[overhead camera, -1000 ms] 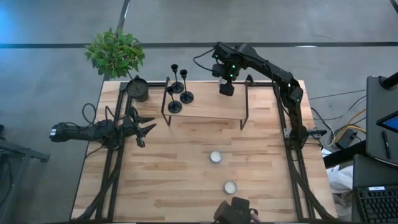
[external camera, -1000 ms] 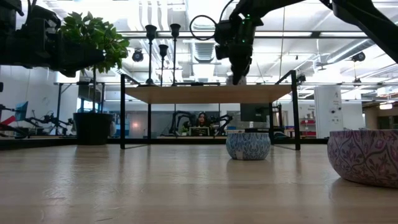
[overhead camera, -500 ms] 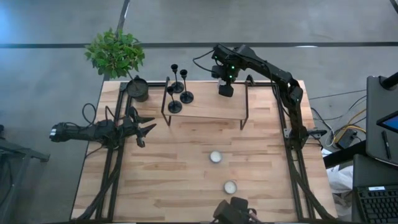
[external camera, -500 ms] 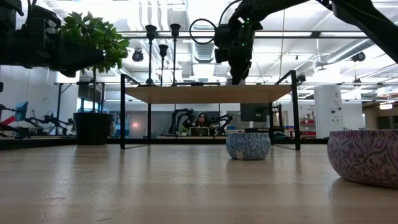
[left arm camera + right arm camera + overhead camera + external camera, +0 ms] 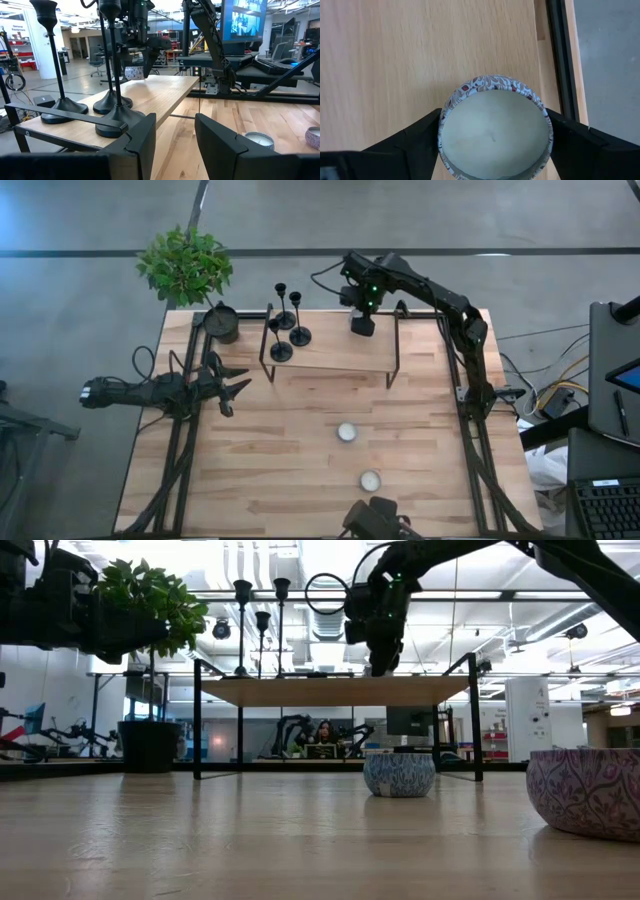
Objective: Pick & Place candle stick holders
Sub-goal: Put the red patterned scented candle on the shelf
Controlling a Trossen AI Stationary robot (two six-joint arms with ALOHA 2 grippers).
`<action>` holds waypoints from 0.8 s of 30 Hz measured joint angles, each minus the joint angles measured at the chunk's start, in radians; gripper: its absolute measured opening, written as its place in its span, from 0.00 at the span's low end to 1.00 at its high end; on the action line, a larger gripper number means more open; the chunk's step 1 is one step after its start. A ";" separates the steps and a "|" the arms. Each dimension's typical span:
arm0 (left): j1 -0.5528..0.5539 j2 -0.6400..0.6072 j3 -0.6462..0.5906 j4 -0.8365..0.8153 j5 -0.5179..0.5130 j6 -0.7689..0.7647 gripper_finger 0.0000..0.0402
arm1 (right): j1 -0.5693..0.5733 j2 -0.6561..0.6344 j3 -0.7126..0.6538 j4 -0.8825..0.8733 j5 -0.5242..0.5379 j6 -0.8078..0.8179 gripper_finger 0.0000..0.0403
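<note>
Three black candle stick holders (image 5: 284, 337) stand on their round bases at the left end of a raised wooden shelf (image 5: 330, 352); they also show in the left wrist view (image 5: 114, 102). Over the shelf's far right corner my right gripper (image 5: 362, 325) is shut on a patterned tealight cup (image 5: 495, 135). Two more cups (image 5: 347, 432) (image 5: 370, 480) sit on the table in front of the shelf. My left gripper (image 5: 235, 388) waits open and level at the table's left edge, nothing between its fingers (image 5: 172, 145). My right gripper pinches the tealight cup by its round side wall (image 5: 443, 125), one finger (image 5: 417, 142) on each opposite side. The fingers come from above, pointing steeply down. The cup is upright, open top up, over the shelf's wood; whether its bottom touches the shelf cannot be told.
A dark pot (image 5: 222, 323) with a green plant (image 5: 185, 265) stands at the table's far left corner. The table's black metal frame rail (image 5: 559, 50) runs close beside the held cup. A dark object (image 5: 375, 518) sits at the near edge.
</note>
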 joint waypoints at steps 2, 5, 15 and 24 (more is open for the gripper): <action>0.000 0.000 0.000 0.000 0.000 0.000 0.35 | 0.000 0.000 -0.005 0.003 0.000 0.000 0.74; 0.000 0.000 0.000 0.000 0.000 0.000 0.35 | -0.002 0.000 -0.015 0.004 0.000 0.001 0.74; 0.000 0.000 0.000 0.000 0.000 0.000 0.35 | -0.003 0.000 -0.028 0.006 0.001 0.000 0.74; 0.000 0.000 0.000 0.000 0.000 0.000 0.35 | -0.003 0.000 -0.028 0.023 0.001 -0.001 0.79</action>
